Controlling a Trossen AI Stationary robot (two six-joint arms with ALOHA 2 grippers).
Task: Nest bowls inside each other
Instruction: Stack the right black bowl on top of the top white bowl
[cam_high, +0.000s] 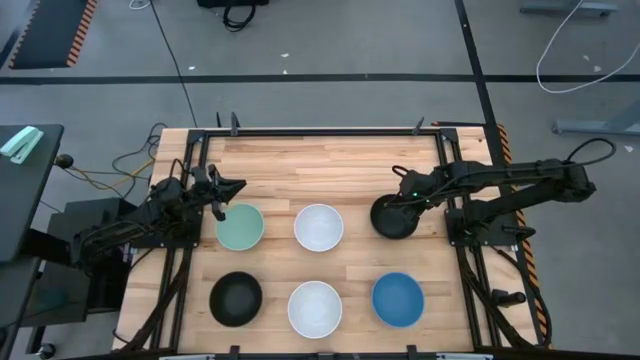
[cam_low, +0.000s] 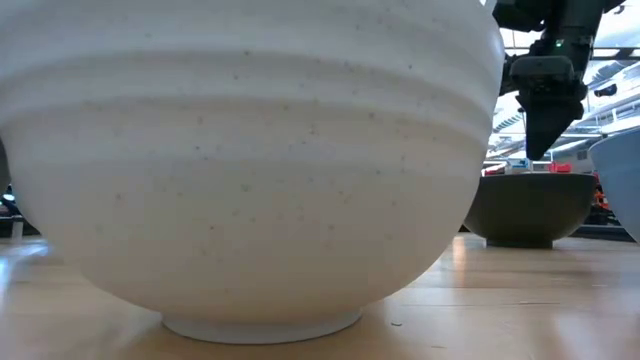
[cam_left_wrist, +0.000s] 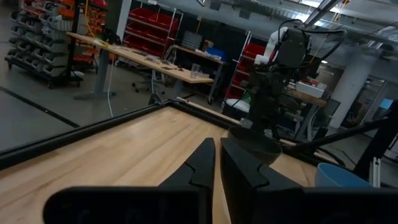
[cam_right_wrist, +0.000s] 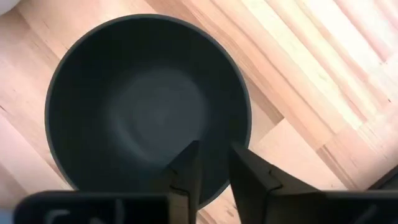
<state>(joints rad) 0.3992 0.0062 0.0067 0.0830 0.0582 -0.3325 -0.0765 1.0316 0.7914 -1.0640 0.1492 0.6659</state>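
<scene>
Wooden table (cam_high: 350, 165) — six bowls on it — all apart, none nested.

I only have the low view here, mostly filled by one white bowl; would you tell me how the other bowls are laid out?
Observer: Six separate bowls stand in two rows on the wooden table; none nested.
Operator: Which row holds the round mint green bowl?
Observer: The far row; the mint green bowl is beside the left gripper.
Operator: And the right gripper?
Observer: The right gripper hangs over the smooth black bowl, fingers apart across its rim.
</scene>
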